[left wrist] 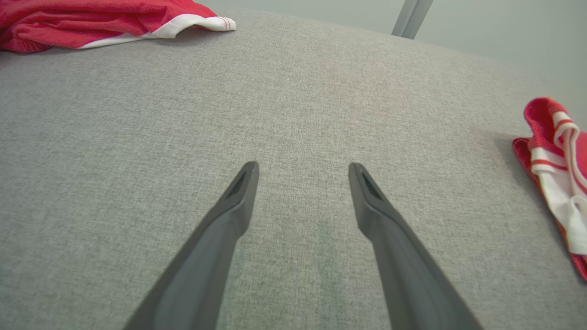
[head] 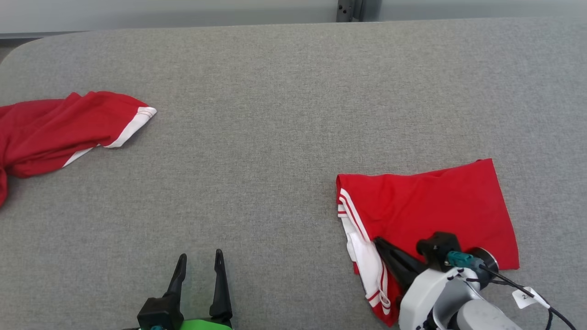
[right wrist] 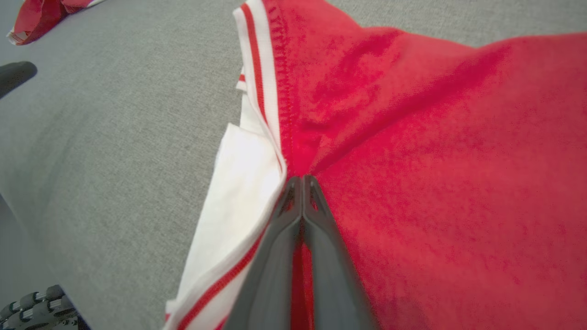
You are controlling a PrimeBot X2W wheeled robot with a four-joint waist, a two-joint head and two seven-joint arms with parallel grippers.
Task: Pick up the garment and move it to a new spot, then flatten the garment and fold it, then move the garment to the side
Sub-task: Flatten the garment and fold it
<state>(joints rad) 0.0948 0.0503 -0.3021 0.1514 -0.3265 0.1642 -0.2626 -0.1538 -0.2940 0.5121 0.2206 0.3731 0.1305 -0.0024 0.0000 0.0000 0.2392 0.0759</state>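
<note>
The garment point(head: 435, 201) is red with white, red-striped trim and lies folded flat at the right of the grey table; its trimmed edge point(left wrist: 555, 169) faces left. My right gripper point(head: 377, 240) comes in from the near side, its fingers pressed together on the red cloth beside the white trim. In the right wrist view the creases in the garment point(right wrist: 435, 160) run to the shut tips of the right gripper point(right wrist: 301, 178). My left gripper point(head: 199, 254) stands open at the near middle edge, over bare cloth and holding nothing, as the left wrist view also shows point(left wrist: 302, 167).
A second red garment with white trim point(head: 55, 128) lies crumpled at the far left of the table point(left wrist: 91, 18). Grey table surface point(head: 275, 137) stretches between the two garments. The table's far edge meets a pale wall with a metal post point(head: 348, 10).
</note>
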